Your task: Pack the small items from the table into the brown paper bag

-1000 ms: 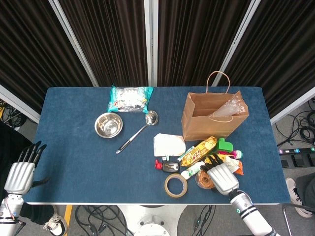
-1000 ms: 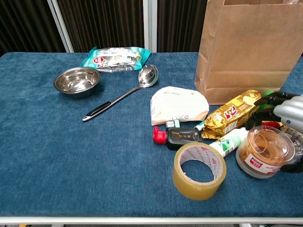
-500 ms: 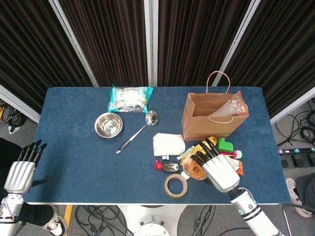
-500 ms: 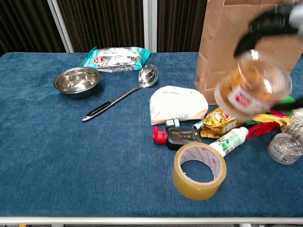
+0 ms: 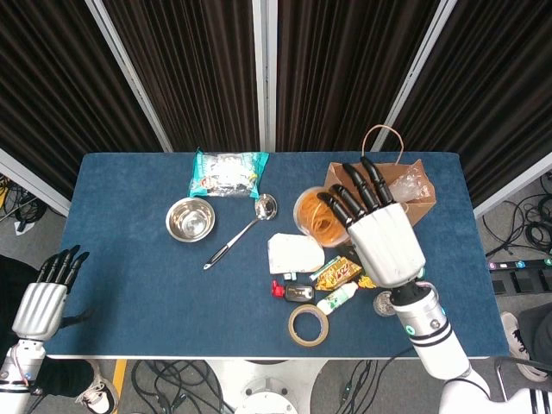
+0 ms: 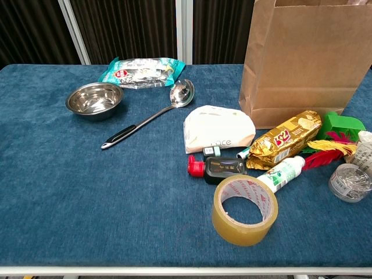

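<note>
Right hand [image 5: 384,233] grips orange-filled tub [image 5: 316,217], seemingly raised beside brown paper bag [image 5: 345,183]; left hand [image 5: 41,297] open.

Bare table [image 6: 70,192] left of tape roll [image 6: 244,210]

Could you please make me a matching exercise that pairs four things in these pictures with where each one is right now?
Things:
1. tub of rubber bands
2. roll of tape
3. steel bowl
4. snack packet

Places:
A. at the far edge of the table, behind the bowl
B. nearest the front edge, below the white tube
C. held up by the right robot hand beside the paper bag
D. left of the ladle

Pairs: 1-C, 2-B, 3-D, 4-A
</note>
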Available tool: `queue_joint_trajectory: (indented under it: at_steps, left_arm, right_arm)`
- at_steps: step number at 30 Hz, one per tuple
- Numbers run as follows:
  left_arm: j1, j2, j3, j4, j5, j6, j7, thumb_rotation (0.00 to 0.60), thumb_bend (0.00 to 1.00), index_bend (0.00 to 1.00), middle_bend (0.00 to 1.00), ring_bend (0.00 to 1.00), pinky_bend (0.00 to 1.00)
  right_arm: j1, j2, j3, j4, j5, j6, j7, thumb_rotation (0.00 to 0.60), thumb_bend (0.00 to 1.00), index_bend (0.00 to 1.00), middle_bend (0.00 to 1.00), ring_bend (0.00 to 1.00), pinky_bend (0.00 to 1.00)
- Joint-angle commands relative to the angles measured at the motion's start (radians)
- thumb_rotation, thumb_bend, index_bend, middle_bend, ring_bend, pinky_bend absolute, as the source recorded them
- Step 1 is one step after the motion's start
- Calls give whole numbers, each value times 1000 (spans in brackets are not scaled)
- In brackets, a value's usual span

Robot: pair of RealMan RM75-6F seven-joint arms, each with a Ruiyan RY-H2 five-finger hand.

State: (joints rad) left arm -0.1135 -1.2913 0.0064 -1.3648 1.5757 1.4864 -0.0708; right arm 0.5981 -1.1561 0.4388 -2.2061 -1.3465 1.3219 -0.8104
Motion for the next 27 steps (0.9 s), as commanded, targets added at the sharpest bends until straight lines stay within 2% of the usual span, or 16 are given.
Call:
queue_joint_trajectory:
  at_steps: [1, 9, 15, 21, 23, 27]
  left_arm:
    - [1, -3, 2, 4, 1, -1, -5, 600, 114, 80, 88, 0, 116]
    - [-4, -11, 7, 21, 6, -11, -17, 600, 114, 81, 88, 0, 116]
    - [-7, -12, 6, 29, -2, -21, -23, 600, 114, 81, 88, 0, 116]
    - [-9, -13, 8, 31, -1, -26, -24, 600, 114, 81, 88, 0, 116]
    - [-10, -12, 8, 31, -2, -27, -25, 600, 114, 81, 88, 0, 116]
    - [-11, -11, 9, 29, 2, -25, -23, 600, 114, 80, 88, 0, 116]
  right_arm:
    - [35, -36, 53, 70, 72, 62, -41, 600, 0, 435, 383, 102, 74]
    - [43, -86, 46, 264, 240, 70, 24, 600, 0, 435, 383, 102, 74]
    - [59, -121, 22, 383, 289, 41, 85, 600, 0, 435, 384, 102, 74]
    - [66, -139, -15, 430, 324, -2, 130, 600, 0, 430, 376, 102, 75]
    - [67, -133, -24, 429, 335, -20, 137, 600, 0, 400, 370, 99, 75]
    - [71, -105, -31, 414, 357, -51, 154, 600, 0, 263, 316, 65, 75]
